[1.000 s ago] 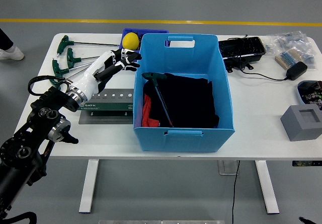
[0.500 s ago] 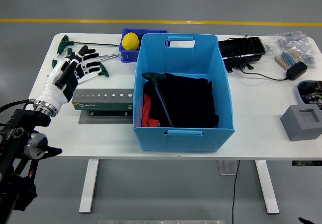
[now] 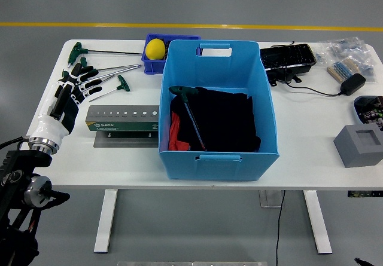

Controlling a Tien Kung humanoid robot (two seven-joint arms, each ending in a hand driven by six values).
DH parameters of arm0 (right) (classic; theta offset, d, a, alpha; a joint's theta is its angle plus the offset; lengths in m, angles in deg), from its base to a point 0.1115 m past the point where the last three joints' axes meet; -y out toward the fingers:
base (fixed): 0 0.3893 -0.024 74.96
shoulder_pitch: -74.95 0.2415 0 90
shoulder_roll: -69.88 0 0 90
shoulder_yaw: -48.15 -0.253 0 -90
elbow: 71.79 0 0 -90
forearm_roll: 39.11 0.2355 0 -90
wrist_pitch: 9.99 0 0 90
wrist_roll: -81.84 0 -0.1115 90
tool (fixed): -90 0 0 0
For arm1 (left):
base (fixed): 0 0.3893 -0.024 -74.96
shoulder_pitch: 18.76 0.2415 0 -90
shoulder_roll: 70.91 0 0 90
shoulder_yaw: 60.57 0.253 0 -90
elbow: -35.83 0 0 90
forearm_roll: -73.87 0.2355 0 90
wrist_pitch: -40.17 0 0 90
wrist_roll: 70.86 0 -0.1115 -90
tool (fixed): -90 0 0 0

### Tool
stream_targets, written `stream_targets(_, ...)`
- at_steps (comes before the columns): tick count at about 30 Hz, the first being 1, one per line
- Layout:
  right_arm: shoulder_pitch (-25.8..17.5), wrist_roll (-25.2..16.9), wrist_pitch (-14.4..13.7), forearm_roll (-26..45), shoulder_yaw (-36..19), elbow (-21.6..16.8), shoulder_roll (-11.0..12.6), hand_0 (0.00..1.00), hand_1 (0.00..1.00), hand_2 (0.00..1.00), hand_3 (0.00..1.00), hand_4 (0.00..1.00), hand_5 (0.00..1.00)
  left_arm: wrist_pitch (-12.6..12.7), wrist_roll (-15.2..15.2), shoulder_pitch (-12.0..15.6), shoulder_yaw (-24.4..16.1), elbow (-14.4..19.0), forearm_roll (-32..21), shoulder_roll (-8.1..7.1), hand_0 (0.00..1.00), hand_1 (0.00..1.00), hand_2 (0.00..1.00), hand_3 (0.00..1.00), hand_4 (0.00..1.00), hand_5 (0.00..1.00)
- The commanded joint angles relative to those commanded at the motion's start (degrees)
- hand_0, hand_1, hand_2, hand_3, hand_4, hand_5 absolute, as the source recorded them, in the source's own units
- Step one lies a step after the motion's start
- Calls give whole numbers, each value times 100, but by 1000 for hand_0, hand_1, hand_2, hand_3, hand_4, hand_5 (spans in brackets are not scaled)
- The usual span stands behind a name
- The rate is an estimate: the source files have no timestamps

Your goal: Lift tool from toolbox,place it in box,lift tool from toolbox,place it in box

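Several green-handled T-wrenches lie fanned out on the table's far left. Below them sits the dark green tool holder with a row of holes. My left hand, white with black fingers, hovers over the wrench handles with fingers spread, holding nothing. The big blue box stands mid-table with dark cloth in it. One green-handled T-wrench lies inside on the cloth. My right hand is out of view.
A small blue bin holding a yellow ball stands behind the box's left corner. At right are a black tray, a cable with adapter, a grey block and bagged parts.
My left hand has pulled back from the blue box's left rim, leftward and toward me, to the wrenches at the table's left. The wrench in the box has stayed put.
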State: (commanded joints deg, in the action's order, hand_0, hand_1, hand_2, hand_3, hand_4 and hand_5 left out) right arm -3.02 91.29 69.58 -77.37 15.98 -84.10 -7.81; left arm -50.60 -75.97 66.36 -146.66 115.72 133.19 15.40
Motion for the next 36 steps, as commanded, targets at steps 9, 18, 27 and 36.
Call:
stream_targets(9, 17, -7, -2, -15, -4, 3, 1, 614, 595, 667, 539, 770, 660, -145, -113, 91, 70, 24, -36, -65, 724, 754, 772, 688, 867, 701)
stream_targets(18, 25, -15, -18, 4, 1, 9, 1, 614, 593, 667, 539, 767, 657, -221, 5, -6, 39, 37, -12, -54, 719, 746, 771, 690, 864, 695)
stream_targets(27, -12, -11, -18, -54, -35, 15, -1, 614, 593, 668, 538, 766, 657, -404, -8, -7, 67, 15, 287, -82, 732, 763, 795, 701, 868, 694)
stream_targets(36, -31, 12, -8, -154, -82, 9, -4, 612, 593, 668, 538, 766, 658, -306, -132, -10, 119, -45, 364, -68, 861, 935, 949, 836, 885, 732)
